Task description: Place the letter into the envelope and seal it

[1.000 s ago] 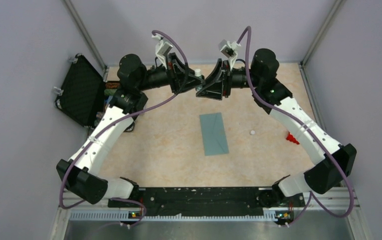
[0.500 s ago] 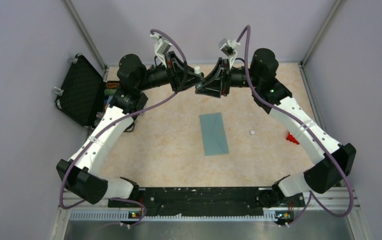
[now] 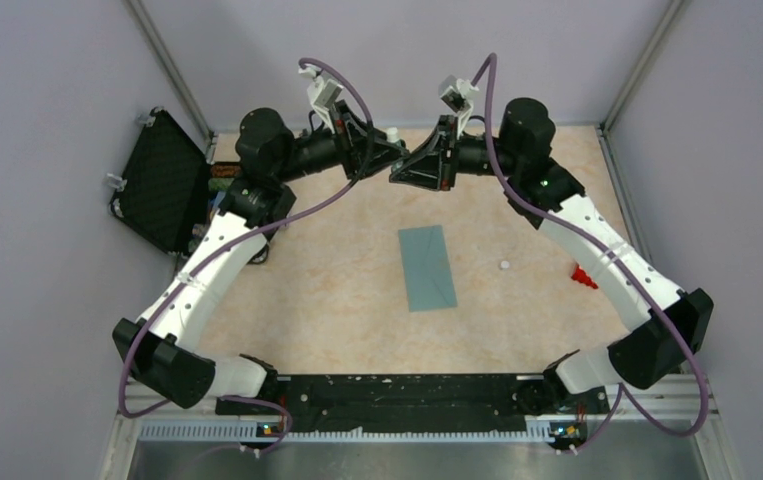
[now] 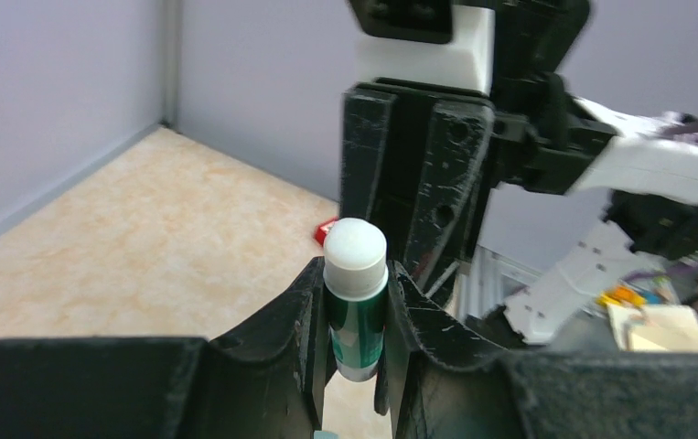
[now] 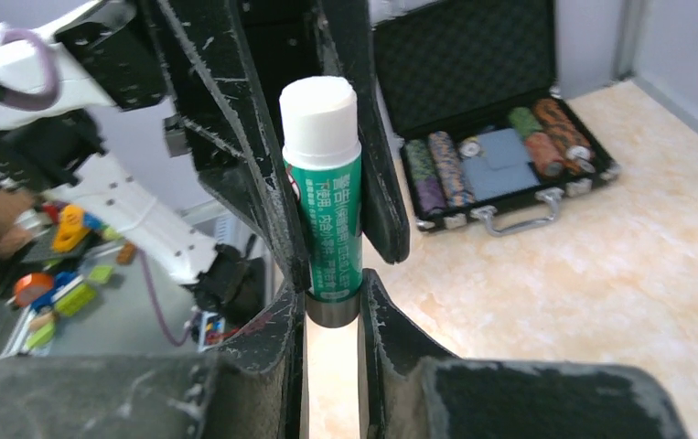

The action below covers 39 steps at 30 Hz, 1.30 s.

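Over the table point(image 3: 307, 290), my left claw point(image 4: 355, 283) and right claw point(image 5: 331, 297) pinch the glue stick point(image 5: 327, 210); the envelope point(image 3: 429, 267) at their six o'clock looks flimsy, so grip its edge.

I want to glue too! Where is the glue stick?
The glue stick is in the air over the table's far middle, pinched by the left gripper and right gripper, beyond the envelope.

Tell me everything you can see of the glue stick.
The glue stick is a slim, plastic-looking cylinder. It has a green body with white print, a white cap-like end and a dark band at the other end. It is held in the air over the far end of the table, with the white end uppermost in both wrist views. The left gripper clamps the green body, and the right gripper pinches the dark band. Nothing else touches it.
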Available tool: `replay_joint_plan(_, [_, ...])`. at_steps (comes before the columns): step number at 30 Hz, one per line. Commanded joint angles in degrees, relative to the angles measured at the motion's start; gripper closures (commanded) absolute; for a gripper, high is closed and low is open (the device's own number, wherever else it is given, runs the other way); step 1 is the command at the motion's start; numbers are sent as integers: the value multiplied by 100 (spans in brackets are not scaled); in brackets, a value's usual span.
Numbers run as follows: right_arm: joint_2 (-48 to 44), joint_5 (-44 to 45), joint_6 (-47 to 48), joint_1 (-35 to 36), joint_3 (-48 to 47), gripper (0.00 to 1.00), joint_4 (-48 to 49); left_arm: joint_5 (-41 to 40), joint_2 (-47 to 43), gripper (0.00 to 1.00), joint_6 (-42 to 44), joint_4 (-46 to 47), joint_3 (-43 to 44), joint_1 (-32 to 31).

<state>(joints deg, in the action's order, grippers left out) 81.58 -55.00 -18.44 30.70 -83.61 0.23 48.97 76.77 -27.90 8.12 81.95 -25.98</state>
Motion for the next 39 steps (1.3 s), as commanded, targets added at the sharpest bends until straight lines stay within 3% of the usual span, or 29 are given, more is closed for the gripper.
replay_joint_plan(1, [-318, 1919, 602, 77, -324, 100, -667, -1583, -63, 100, 912, -477, 100, -136])
replay_joint_plan(5, [-596, 4357, 1246, 217, -294, 100, -458, -5030, 224, 100, 1789, -991, 233, -569])
replay_joint_plan(7, [-693, 5598, 1556, 481, -219, 100, -123, -6256, 499, 100, 1817, -1083, 475, -753])
replay_joint_plan(9, [-711, 6688, 1792, 847, -177, 100, 341, -6685, 758, 100, 1630, -1162, 769, -885])
replay_joint_plan(12, [-545, 7553, 1934, 1317, -395, 100, 371, -6379, 1029, 100, 1244, -1241, 1143, -942])
replay_joint_plan(14, [-491, 7113, 1611, 1333, -523, 99, 50, -6076, 1068, 100, 1312, -1127, 1216, -970])
replay_joint_plan(18, [-767, 5198, 1755, 1026, -298, 66, -518, -5362, 797, 100, 1602, -867, 969, -807])
replay_joint_plan(20, [-889, 3586, 1474, 489, -229, 55, -860, -3975, 518, 100, 1311, -533, 622, -420])
replay_joint_plan(23, [-871, 1488, 1332, -212, -228, 46, -1485, -1848, 159, 100, 635, -101, 353, 148])
replay_joint_plan(27, [-828, 179, 1563, -449, -66, 43, -1829, 316, -42, 100, 35, 254, 290, 349])
replay_joint_plan(29, [-808, -410, 1073, -451, 165, 38, -1235, 622, -95, 100, -203, 273, 291, 294])
replay_joint_plan(32, [-689, -550, 446, -373, 373, 16, -457, 746, -124, 100, -186, 238, 261, 230])
replay_joint_plan(33, [-628, -483, 458, -322, 333, 13, -382, 706, -116, 100, -200, 230, 273, 223])
replay_joint_plan(39, [-273, -607, 194, -145, -161, 22, -69, 526, -3, 100, -264, 278, 440, 201])
